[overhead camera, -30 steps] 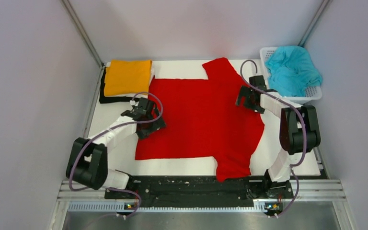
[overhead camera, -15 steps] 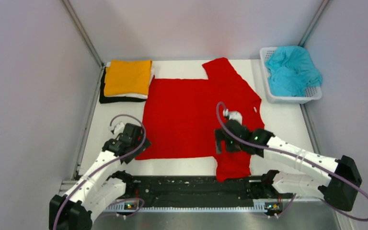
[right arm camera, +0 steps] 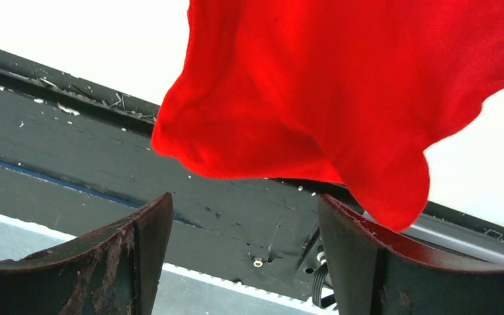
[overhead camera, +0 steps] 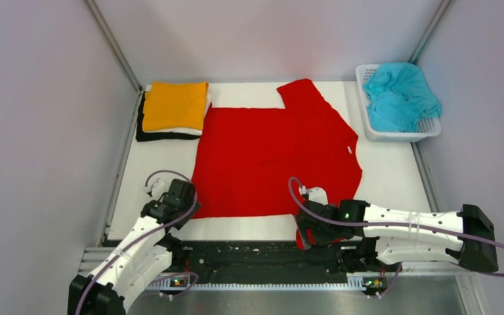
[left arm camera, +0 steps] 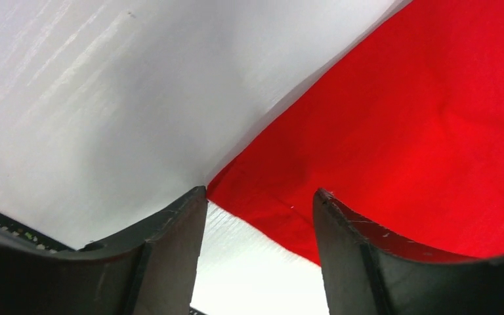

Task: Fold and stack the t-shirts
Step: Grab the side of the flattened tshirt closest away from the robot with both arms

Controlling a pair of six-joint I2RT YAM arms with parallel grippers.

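A bright red t-shirt (overhead camera: 275, 154) lies spread flat on the white table (overhead camera: 394, 177). Its near sleeve (overhead camera: 300, 239) hangs over the table's front edge. My left gripper (overhead camera: 178, 209) is open, low at the shirt's near-left corner; in the left wrist view that corner (left arm camera: 262, 193) sits between the fingertips (left arm camera: 184, 210). My right gripper (overhead camera: 305, 233) is open at the hanging sleeve, which shows in the right wrist view (right arm camera: 315, 98) just above the open jaws. A folded orange shirt (overhead camera: 174, 105) tops a stack with a white one and a black one (overhead camera: 157, 137). A teal shirt (overhead camera: 400, 95) fills the basket.
The white perforated basket (overhead camera: 433, 128) stands at the back right corner. The black base rail (overhead camera: 256, 256) runs along the table's near edge, also in the right wrist view (right arm camera: 72, 131). Grey walls close in on both sides.
Both arms have drawn back toward the near edge. The left gripper moved to the shirt's near-left corner. The right gripper moved from the shirt's far right side down to the near sleeve.
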